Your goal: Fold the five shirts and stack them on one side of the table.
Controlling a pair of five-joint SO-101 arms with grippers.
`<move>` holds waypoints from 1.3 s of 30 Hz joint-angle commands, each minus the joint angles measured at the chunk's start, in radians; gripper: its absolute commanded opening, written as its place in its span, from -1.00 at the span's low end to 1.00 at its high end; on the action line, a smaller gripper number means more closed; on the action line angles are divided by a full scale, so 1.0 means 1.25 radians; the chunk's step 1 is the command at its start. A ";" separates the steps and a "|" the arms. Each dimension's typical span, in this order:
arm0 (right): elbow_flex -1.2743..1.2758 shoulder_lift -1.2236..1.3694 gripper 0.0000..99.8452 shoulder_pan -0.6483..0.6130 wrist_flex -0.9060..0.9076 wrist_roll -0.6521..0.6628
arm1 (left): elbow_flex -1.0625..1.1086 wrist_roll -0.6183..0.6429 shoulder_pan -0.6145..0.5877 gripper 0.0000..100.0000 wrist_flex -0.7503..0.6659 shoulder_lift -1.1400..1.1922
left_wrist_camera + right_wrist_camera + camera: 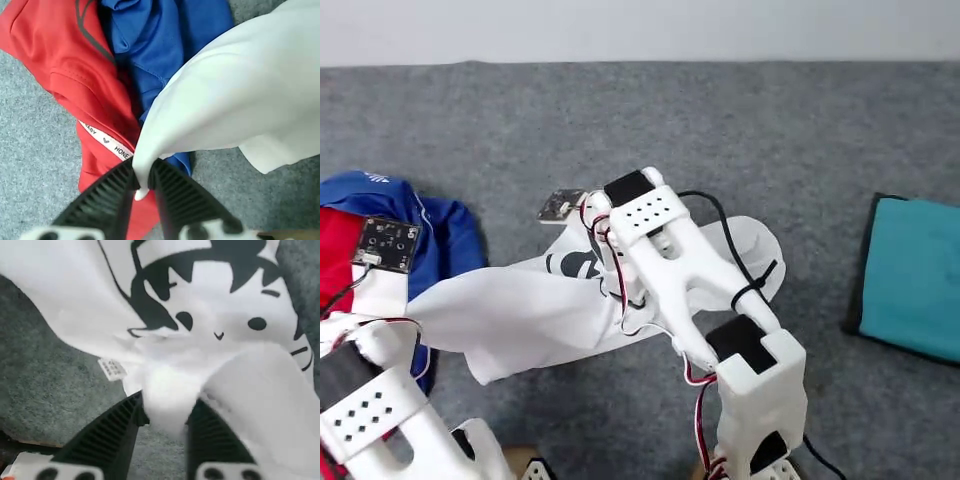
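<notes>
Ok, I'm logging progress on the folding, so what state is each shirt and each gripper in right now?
white shirt: unfolded, stretched between the two grippers.
red shirt: crumpled, not folded.
blue shirt: crumpled, bunched against the red one.
teal shirt: folded flat, lying apart from the others.
left gripper: shut on the white shirt.
right gripper: closing on the white shirt.

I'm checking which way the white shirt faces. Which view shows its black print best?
The right wrist view: the print lies spread across the white shirt, face and eyes plain. The high view shows a sliver of it beside an arm. The left wrist view shows plain white cloth.
</notes>
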 commanded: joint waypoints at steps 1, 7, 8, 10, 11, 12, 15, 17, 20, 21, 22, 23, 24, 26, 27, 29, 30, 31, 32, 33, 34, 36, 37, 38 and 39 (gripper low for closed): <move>-0.064 -0.010 -0.97 0.012 0.067 -0.001 | -0.006 -0.005 -0.005 -0.99 0.009 -0.014; -0.120 -0.068 -0.98 0.078 0.112 -0.001 | -0.006 -0.004 0.000 -0.99 0.009 -0.014; -0.120 -0.089 -0.98 0.087 0.112 -0.001 | -0.008 -0.004 0.000 -0.99 0.009 -0.014; -0.120 -0.139 -0.98 0.105 0.114 -0.001 | -0.010 -0.004 0.000 -0.99 0.009 -0.015; -0.120 -0.171 -0.98 0.115 0.114 -0.001 | -0.012 -0.004 0.000 -0.99 0.009 -0.015; -0.120 -0.206 -0.98 0.126 0.114 -0.001 | -0.013 -0.004 0.000 -0.99 0.009 -0.015; -0.120 -0.311 -0.98 0.153 0.114 -0.001 | -0.052 0.004 0.000 -0.99 0.009 -0.015; -0.120 -0.379 -0.98 0.172 0.114 -0.002 | -0.096 0.041 0.000 -0.99 0.009 -0.015; -0.120 -0.468 -0.98 0.208 0.112 -0.002 | -0.177 0.099 0.001 -0.99 0.009 -0.015; -0.120 -0.493 -0.98 0.220 0.112 -0.002 | -0.202 0.113 0.001 -0.99 0.009 -0.015; -0.119 -0.512 -0.98 0.233 0.112 -0.004 | -0.222 0.124 0.001 -0.99 0.009 -0.015; -0.117 -0.522 -0.98 0.245 0.112 -0.004 | -0.236 0.131 0.001 -0.99 0.009 -0.015; -0.112 -0.522 -0.98 0.258 0.112 -0.004 | -0.246 0.134 0.000 -0.99 0.009 -0.015; -0.075 -0.508 -0.94 0.292 0.111 -0.002 | -0.255 0.134 -0.005 -0.99 0.009 -0.015; -0.049 -0.490 -0.89 0.309 0.111 -0.002 | -0.255 0.134 -0.006 -0.99 0.007 -0.015; 0.004 -0.440 -0.72 0.350 0.111 -0.006 | -0.250 0.133 -0.006 -0.99 0.009 -0.015; 0.025 -0.413 -0.63 0.375 0.111 -0.006 | -0.250 0.133 -0.006 -0.99 0.014 -0.015; 0.038 -0.392 -0.57 0.402 0.111 -0.006 | -0.250 0.133 -0.006 -0.99 0.020 -0.015; 0.039 -0.370 -0.57 0.428 0.111 -0.006 | -0.250 0.131 -0.005 -0.99 0.025 -0.015; 0.036 -0.354 -0.59 0.449 0.112 -0.006 | -0.249 0.131 -0.005 -0.99 0.025 -0.014; 0.032 -0.350 -0.61 0.463 0.112 -0.004 | -0.246 0.131 -0.005 -0.99 0.025 -0.012; 0.029 -0.366 -0.65 0.470 0.114 -0.002 | -0.225 0.131 -0.002 -0.99 0.020 -0.014; 0.032 -0.382 -0.66 0.463 0.114 -0.002 | -0.212 0.131 -0.001 -0.99 0.020 -0.014; 0.033 -0.401 -0.66 0.445 0.114 -0.001 | -0.196 0.131 0.000 -0.99 0.020 -0.014; 0.034 -0.419 -0.66 0.422 0.114 -0.001 | -0.180 0.131 0.000 -0.99 0.018 -0.014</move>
